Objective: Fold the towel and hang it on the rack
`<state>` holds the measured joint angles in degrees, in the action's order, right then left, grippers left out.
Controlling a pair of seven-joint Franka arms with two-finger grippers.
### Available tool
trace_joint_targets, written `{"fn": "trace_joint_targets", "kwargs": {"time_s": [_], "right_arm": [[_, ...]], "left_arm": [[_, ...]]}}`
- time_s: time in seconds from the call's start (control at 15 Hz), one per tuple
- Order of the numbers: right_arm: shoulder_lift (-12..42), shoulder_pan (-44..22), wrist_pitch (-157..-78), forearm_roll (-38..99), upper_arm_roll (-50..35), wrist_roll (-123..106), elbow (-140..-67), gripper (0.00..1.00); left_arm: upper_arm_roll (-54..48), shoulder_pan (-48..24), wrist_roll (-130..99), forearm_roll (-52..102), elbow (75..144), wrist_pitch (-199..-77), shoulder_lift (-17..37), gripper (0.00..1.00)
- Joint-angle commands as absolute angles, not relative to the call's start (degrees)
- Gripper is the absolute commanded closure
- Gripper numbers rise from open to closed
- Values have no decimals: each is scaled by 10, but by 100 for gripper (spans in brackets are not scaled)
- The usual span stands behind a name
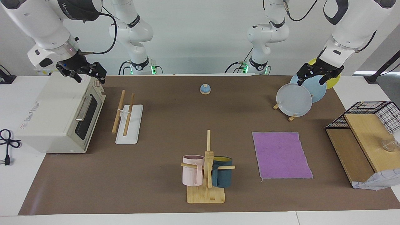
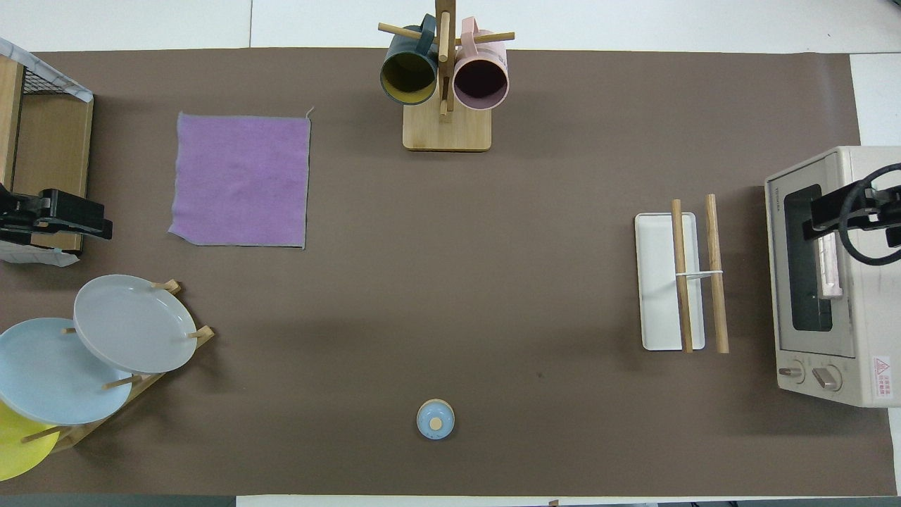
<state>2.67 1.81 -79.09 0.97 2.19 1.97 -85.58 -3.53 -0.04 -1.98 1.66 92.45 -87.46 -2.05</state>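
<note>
The towel (image 1: pixel 281 154) lies flat and unfolded on the brown mat, purple face up, toward the left arm's end of the table; it also shows in the overhead view (image 2: pixel 241 179). The rack (image 1: pixel 128 120), two wooden dowels on a white base, stands toward the right arm's end beside the toaster oven, and shows in the overhead view (image 2: pixel 679 282). My left gripper (image 1: pixel 311 80) hangs open and empty in the air over the plate stand and the wooden shelf's edge (image 2: pixel 84 222). My right gripper (image 1: pixel 89 76) hangs open and empty over the toaster oven (image 2: pixel 816 222). Both arms wait.
A bamboo mug stand (image 1: pixel 206 195) with a pink and a dark blue mug stands farther from the robots, mid-table. A plate stand with three plates (image 1: pixel 294 100), a small blue bell (image 1: pixel 205 89), a toaster oven (image 1: pixel 59 118) and a wooden shelf with a wire basket (image 1: pixel 365 140) are also there.
</note>
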Motion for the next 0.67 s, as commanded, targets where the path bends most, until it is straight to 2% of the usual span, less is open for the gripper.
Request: {"fn": "trace_joint_targets", "kwargs": {"time_s": [0.0, 0.33, 0.6], "right_arm": [[13, 21, -802, 14, 21, 21, -873, 0], [13, 21, -802, 14, 21, 21, -873, 0], [13, 21, -802, 14, 21, 21, -873, 0]], "left_arm": [[-33, -1, -19, 22, 931, -879, -30, 0], [-33, -4, -19, 22, 933, -904, -30, 0], [-33, 1, -26, 23, 961, -927, -35, 0]]}}
